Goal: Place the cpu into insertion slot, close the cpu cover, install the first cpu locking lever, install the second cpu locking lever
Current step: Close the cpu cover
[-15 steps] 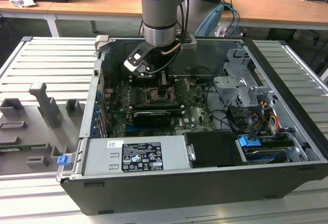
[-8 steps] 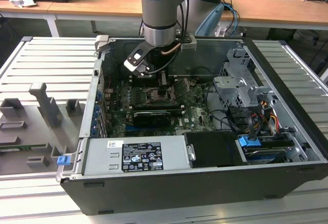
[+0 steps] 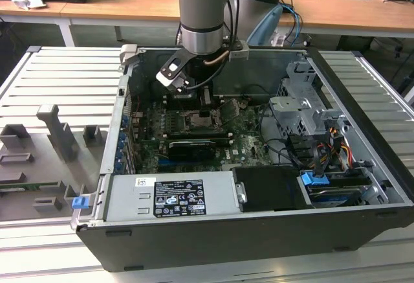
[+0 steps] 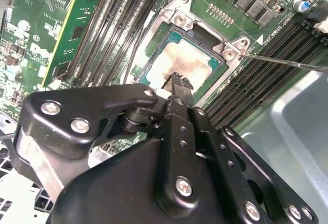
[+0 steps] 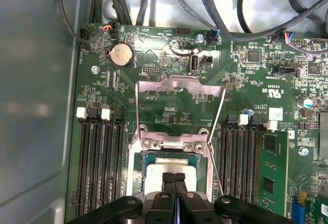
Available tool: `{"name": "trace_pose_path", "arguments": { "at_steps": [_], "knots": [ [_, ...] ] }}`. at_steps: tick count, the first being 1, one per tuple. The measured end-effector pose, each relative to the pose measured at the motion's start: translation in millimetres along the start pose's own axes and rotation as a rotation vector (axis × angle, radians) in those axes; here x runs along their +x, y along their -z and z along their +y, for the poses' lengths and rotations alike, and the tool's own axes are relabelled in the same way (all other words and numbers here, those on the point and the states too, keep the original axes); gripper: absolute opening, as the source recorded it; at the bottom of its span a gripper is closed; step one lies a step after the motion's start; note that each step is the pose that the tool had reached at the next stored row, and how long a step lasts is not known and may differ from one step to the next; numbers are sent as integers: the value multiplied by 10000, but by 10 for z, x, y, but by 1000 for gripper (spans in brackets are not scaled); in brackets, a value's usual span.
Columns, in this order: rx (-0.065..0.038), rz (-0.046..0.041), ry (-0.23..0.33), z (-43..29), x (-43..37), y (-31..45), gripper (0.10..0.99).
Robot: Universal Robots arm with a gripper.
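Arm [image 3: 204, 4] came down near-vertical from above into the open computer case [image 3: 259, 231], which lay on its side on the ribbed grey tabletop [image 3: 65, 69]. The wrist was set low over the motherboard [image 5: 246, 75], toward the case's back wall.

Jaws: brought fully together, black fingertips [image 5: 168, 179] side by side with nothing between them. The tips were directly over the cpu [image 5: 174, 163]. Could not tell whether they touched its face.

The cpu sat flat inside the insertion slot [image 4: 177, 16], pale face up, with a smeared tan patch across it in the second wrist view [image 4: 187, 60].

The cpu cover [image 5: 177, 84] was swung open, standing up off its hinge at the socket's edge, and the board showed through its window.

View notes:
- The exterior view placed the arm in the case. A grey power supply box [image 3: 171, 195] lay along the near wall and grey fixture blocks [image 3: 58, 134] sat on the tabletop at the exterior view's left.
- The first wrist view looked along the jaws. It gave the raised cover, a thin wire lever [image 5: 217, 126] beside the socket, memory slots [image 5: 102, 162] on both sides and a coin cell [image 5: 121, 55] beyond.
- The second wrist view looked past the black linkage of the jaws at the chip from the side. The same wire lever [image 4: 287, 63] ran off from a socket corner.
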State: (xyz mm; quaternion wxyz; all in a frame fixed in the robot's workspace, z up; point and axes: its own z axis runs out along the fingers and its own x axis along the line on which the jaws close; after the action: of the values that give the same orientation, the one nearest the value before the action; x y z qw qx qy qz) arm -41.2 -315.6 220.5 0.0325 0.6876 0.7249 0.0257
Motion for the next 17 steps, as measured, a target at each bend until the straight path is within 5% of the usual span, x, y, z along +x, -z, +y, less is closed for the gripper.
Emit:
{"name": "trace_pose_path", "arguments": {
  "at_steps": [5,13,17],
  "knots": [
    [79,4,1,5,0,21,106],
    [86,-13,2,27,12,198,106],
    [84,-15,2,31,20,223,106]
  ]
}}
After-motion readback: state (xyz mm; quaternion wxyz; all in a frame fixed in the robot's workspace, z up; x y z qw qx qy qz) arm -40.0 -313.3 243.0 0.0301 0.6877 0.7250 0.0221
